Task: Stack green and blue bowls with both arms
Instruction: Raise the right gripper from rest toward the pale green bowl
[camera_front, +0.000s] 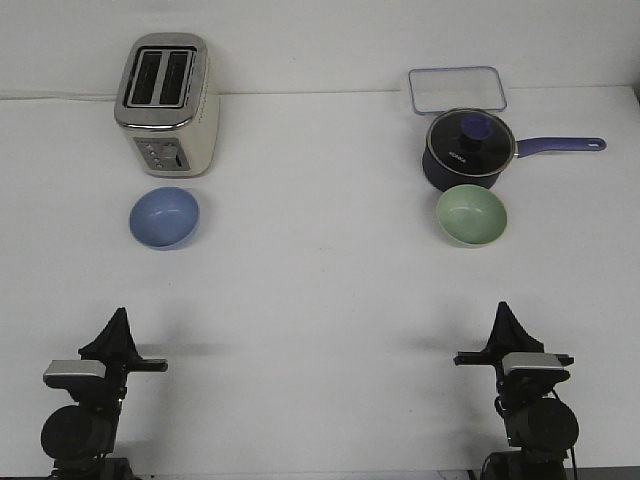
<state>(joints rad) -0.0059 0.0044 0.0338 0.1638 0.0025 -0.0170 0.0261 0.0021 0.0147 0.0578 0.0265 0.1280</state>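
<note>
White desk (320, 300), matte, filling nearly the whole view. Pale wall (320, 40) behind, meeting the desk's far edge along a faint seam. Even, diffuse light; soft shadows only.

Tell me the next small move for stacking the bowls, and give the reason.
Probably the left gripper should reach forward toward the blue bowl, which sits ahead of it, in front of the toaster. Both arms are back at the near table edge holding nothing, and the green bowl lies far off on the right.
</note>
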